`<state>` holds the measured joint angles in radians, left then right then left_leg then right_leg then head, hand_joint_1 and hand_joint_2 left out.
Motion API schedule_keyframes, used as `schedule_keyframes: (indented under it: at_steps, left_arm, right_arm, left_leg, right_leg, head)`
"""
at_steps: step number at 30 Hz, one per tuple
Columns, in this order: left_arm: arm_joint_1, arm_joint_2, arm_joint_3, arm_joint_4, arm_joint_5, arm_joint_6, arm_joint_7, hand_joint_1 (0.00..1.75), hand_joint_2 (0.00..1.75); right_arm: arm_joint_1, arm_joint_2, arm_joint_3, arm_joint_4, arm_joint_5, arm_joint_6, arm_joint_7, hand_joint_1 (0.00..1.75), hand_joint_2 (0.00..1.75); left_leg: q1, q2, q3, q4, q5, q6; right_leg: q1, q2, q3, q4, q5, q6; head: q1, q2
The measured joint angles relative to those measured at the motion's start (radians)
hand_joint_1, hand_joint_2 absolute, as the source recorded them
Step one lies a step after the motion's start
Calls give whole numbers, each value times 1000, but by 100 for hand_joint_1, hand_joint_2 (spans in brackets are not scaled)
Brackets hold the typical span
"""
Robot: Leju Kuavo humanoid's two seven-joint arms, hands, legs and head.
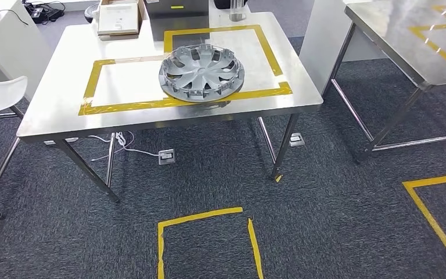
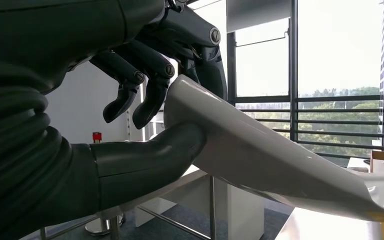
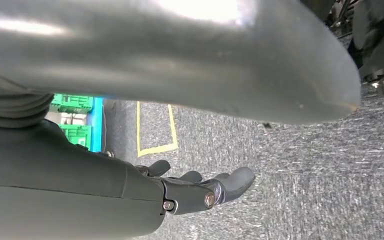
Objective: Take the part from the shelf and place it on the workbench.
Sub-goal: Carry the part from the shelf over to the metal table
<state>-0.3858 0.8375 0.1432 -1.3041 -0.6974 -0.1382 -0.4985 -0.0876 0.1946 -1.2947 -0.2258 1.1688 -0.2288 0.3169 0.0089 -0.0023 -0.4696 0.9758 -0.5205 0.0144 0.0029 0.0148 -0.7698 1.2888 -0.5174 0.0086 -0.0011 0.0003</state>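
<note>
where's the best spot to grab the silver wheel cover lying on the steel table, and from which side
Probably the near rim of the wheel cover. It lies flat with its back up, and the thin outer edge is one part that fingers could close around. That edge lies at the table front, overlapping the yellow tape line, so come from the robot's side, low, fingers under the rim and thumb on top.

We see steel workbench on grey carpet — yellow tape outlines, silver wheel cover, cardboard box on top.
</note>
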Motion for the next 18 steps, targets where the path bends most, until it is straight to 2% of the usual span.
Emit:
schedule_keyframes:
  at_steps: [1,2,3,4,5,6,9,11,12,14,15,16,17,18]
  left_arm:
    - [-1,-4,0,3,-5,4,0,155,175]
    - [-1,-8,0,5,-9,9,0,155,175]
    - [0,-12,0,7,-12,13,0,155,175]
    - [0,-14,0,8,-14,17,0,155,175]
    - [1,-15,0,9,-15,21,0,155,175]
    - [2,-15,0,9,-16,25,0,155,175]
    - [4,-18,1,9,-17,29,-1,155,175]
    - [5,-19,1,9,-17,29,-1,155,175]
    - [6,-20,1,9,-17,29,-1,155,175]
    - [10,-25,1,11,-17,30,-1,155,175]
    - [14,-28,1,13,-19,31,0,155,175]
    - [19,-30,1,14,-21,33,0,155,175]
    - [23,-31,1,15,-22,35,-1,155,175]
    - [26,-32,2,15,-24,38,-1,155,175]
  right_arm:
    - [0,0,0,0,1,0,0,0,0]
    - [0,0,0,0,3,1,0,0,0]
    - [1,0,0,0,3,2,0,0,0]
    - [0,1,0,0,4,3,0,0,0]
    - [0,2,1,1,4,4,0,0,0]
    - [0,2,1,1,5,5,0,0,0]
    - [-1,3,1,1,7,6,1,0,0]
    - [-3,3,1,1,7,6,4,0,0]
    - [-3,3,1,1,7,6,5,0,0]
    - [-3,3,1,1,8,6,6,0,0]
    - [-2,3,1,1,9,6,6,0,0]
    - [-1,3,1,1,10,6,6,0,0]
    - [-1,3,1,1,11,6,7,0,0]
    - [0,3,1,1,12,7,7,0,0]
  left_leg:
    - [3,1,2,1,-4,-4]
    - [6,1,6,4,-10,-9]
    - [9,1,10,8,-18,-16]
    - [11,1,10,13,-26,-24]
    - [12,2,10,17,-35,-32]
    - [12,2,9,20,-42,-40]
    - [15,3,22,15,-55,-61]
    - [18,4,11,56,-76,-70]
    - [18,5,-18,112,-97,-73]
    - [18,4,-113,255,-137,-77]
    - [18,4,-154,303,-138,-78]
    - [18,4,-178,314,-117,-78]
    - [18,4,-182,286,-75,-77]
    - [19,4,-171,228,-21,-76]
  right_leg:
    - [-5,-1,-5,-2,16,4]
    - [-9,-3,12,-46,49,8]
    - [-13,-6,41,-114,85,12]
    - [-13,-8,74,-177,106,13]
    - [-13,-10,98,-222,115,8]
    - [-10,-12,111,-243,109,1]
    - [-5,-11,123,-245,87,-30]
    - [-8,-10,140,-251,77,-45]
    - [-8,-10,148,-253,72,-50]
    - [-7,-10,160,-253,61,-56]
    - [-7,-10,167,-253,55,-56]
    - [-7,-9,175,-253,49,-56]
    - [-7,-8,185,-252,42,-54]
    - [-7,-7,195,-252,35,-51]
  head:
    - [0,0]
    - [0,0]
    - [0,0]
    - [1,0]
    - [1,0]
    - [1,0]
    - [1,0]
    - [-2,0]
    - [-4,0]
    - [-6,0]
    - [-6,0]
    - [-6,0]
    - [-6,0]
    - [-6,0]
